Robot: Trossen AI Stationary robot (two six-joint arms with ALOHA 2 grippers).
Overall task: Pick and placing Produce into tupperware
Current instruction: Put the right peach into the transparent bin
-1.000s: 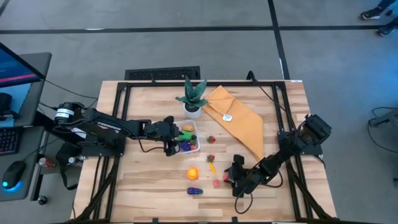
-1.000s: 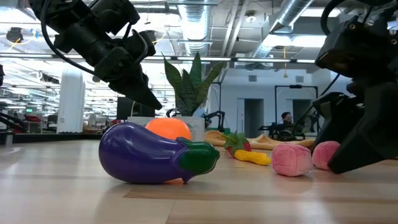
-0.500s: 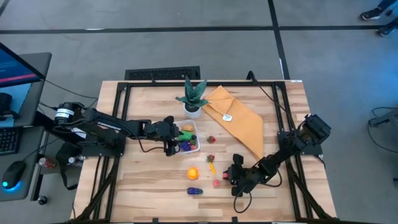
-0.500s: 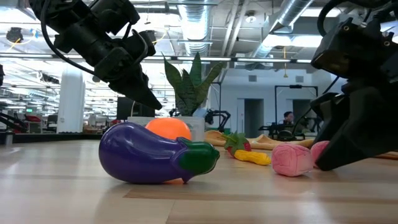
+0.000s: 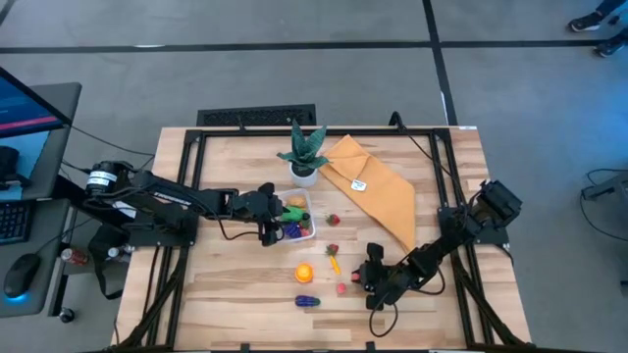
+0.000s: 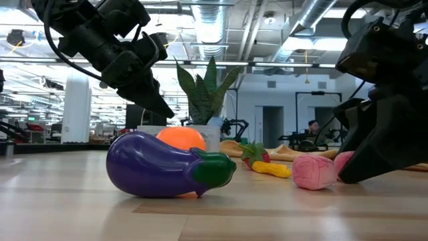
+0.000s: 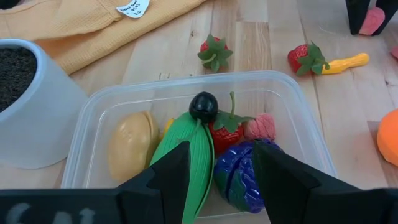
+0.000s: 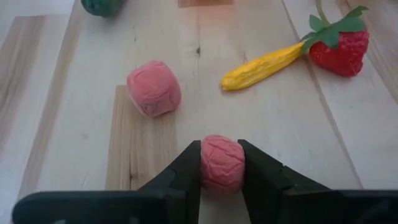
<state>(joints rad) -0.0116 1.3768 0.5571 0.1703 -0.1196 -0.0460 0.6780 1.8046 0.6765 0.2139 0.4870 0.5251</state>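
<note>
White tag (image 7: 132, 7) on the cloth (image 7: 74, 28): print unreadable

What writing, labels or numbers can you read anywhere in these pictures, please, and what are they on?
Nothing here can be read.
White tag on the mustard-yellow cloth: it bears dark marks, too small and blurred to read.
The same tag from above: too small to read.
No text shows on the tupperware, the produce or the plant pot.

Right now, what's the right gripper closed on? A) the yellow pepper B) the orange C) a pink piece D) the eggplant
C: the right gripper has its fingers pressed on both sides of a pink piece, while the second pink piece and the yellow pepper lie free on the table.
</note>
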